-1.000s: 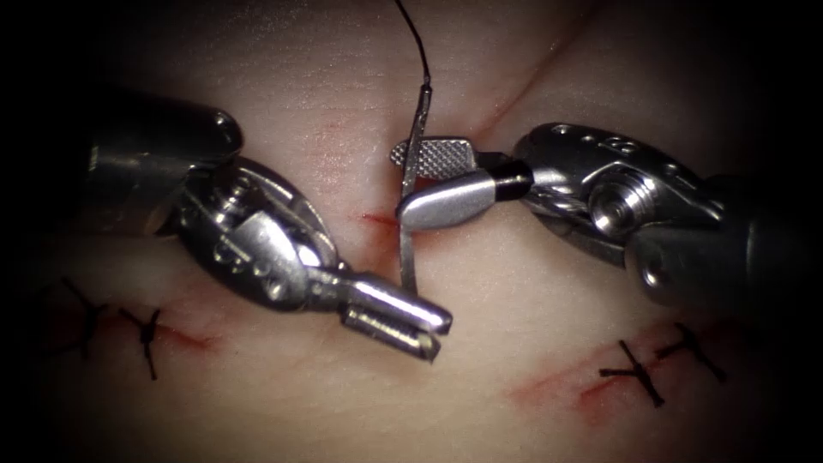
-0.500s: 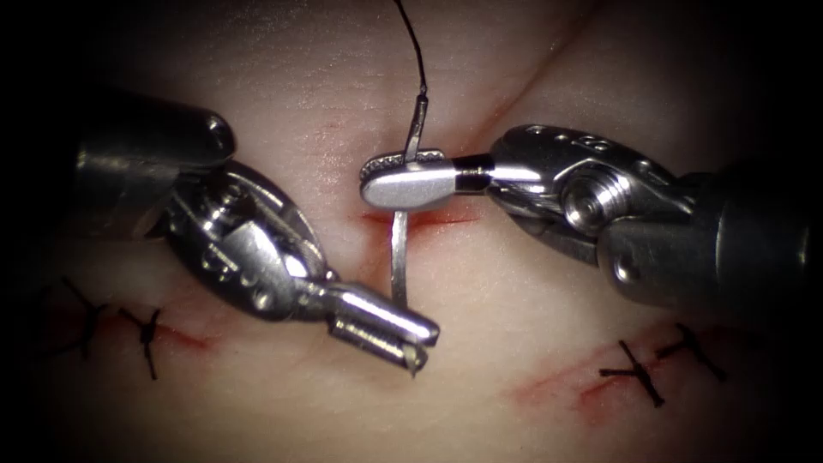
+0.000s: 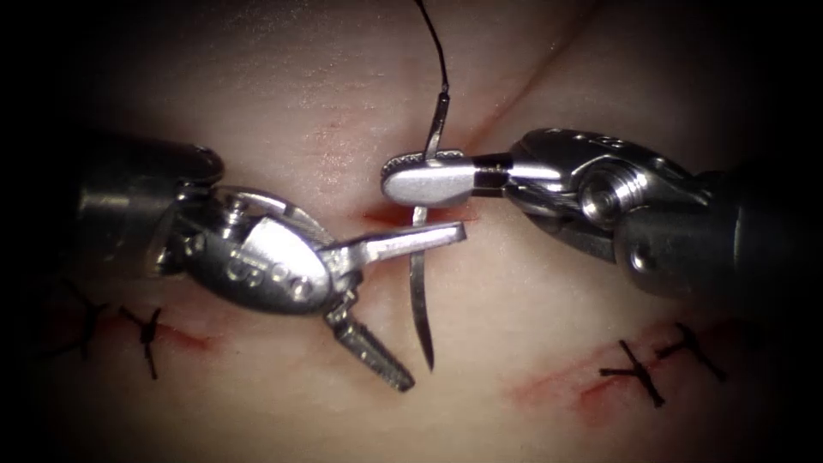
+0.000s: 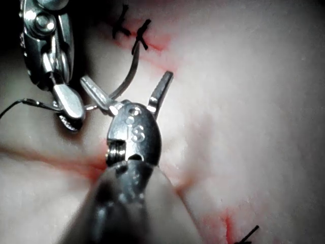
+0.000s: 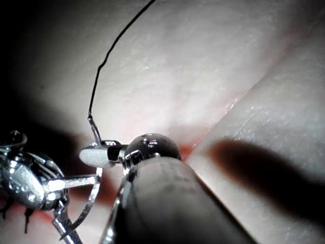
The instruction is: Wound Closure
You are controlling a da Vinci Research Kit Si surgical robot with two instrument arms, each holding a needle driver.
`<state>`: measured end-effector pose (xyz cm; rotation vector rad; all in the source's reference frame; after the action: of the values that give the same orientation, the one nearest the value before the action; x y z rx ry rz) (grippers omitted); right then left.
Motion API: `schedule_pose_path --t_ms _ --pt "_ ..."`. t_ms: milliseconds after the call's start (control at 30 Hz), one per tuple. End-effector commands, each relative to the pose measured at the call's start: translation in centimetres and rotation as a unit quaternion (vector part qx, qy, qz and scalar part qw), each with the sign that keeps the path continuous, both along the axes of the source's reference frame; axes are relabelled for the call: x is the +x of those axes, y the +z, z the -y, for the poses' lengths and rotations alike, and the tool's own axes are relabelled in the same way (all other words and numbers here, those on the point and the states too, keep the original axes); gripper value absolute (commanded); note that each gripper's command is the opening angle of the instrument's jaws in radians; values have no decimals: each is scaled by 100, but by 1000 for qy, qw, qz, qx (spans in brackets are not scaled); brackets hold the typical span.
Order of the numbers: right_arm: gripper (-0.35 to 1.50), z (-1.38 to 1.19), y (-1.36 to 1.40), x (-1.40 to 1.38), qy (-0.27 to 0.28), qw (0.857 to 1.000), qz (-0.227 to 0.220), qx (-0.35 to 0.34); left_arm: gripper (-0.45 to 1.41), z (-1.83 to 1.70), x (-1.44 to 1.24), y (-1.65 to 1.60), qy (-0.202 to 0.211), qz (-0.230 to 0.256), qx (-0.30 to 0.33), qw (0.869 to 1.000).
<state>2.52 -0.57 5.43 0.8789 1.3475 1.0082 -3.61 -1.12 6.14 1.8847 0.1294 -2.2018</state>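
My right tool [image 3: 393, 181] comes in from the right and its jaws are shut on the curved needle [image 3: 417, 287] close to its tail end. The needle hangs free above the tissue [image 3: 531, 326], and its tip points down at the bottom. Black thread [image 3: 435, 43] runs up from the tail. My left tool [image 3: 433, 307] is open wide, with its jaws on either side of the needle's lower half and gripping nothing. The left wrist view shows its spread jaws around the needle [image 4: 129, 76]. In the right wrist view the right tool [image 5: 96, 154] holds the needle [image 5: 91, 198].
The red cut [image 3: 403, 216] lies just under the right tool's jaws. Tied black stitches sit on a red line at the lower left [image 3: 147, 333] and on another at the lower right [image 3: 639, 375]. Red fluid stains the tissue around them.
The right tool's jaws closed on the needle near its tail. The left tool, which held the needle near its tip, then opened wide and let it go. The needle shifted slightly right.
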Motion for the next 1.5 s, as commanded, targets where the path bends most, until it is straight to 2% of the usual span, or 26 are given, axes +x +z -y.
schedule_pose_path --t_ms 33,133,200,233,300,367,400,533,567,767,900,1000,1033,1200,1500 --pt "-35 0 6 5 2 999 7 -35 126 5 -1 4 1 -9 17 1000" --pt "-35 -7 8 0 7 995 31 -98 128 8 10 2 5 -33 48 998" --pt "-35 -11 9 -3 5 987 49 -152 118 9 17 2 2 -44 65 997" --pt "-35 -14 11 -4 1 981 67 -182 103 9 22 2 -4 -51 76 996" --pt "-35 -17 13 -6 -5 970 88 -226 89 10 29 2 -10 -58 83 995" --pt "-35 -19 17 -6 -9 958 105 -267 37 11 37 5 -18 -68 91 993" --pt "-35 -19 18 -6 -13 951 117 -287 20 10 39 7 -28 -77 95 992" --pt "-35 -18 21 -4 -43 913 161 -373 -12 3 41 21 -75 -120 110 984" --pt "-35 -18 21 -3 -47 900 167 -400 -15 0 40 27 -91 -137 108 980" --pt "-35 -17 27 1 -57 858 175 -479 -22 -11 26 60 -175 -236 87 952" --pt "-35 -16 31 5 -62 828 178 -528 -25 -6 19 82 -200 -256 93 941" --pt "-35 -15 35 8 -67 800 182 -568 -25 0 11 98 -207 -265 100 937" --pt "-35 -15 37 9 -68 794 181 -576 -23 2 9 103 -207 -268 102 935" --pt "-35 -13 42 14 -67 776 173 -602 -23 14 -3 121 -205 -287 109 929" --pt "-35 -10 43 20 -62 764 166 -621 -22 29 -12 147 -199 -323 116 918"
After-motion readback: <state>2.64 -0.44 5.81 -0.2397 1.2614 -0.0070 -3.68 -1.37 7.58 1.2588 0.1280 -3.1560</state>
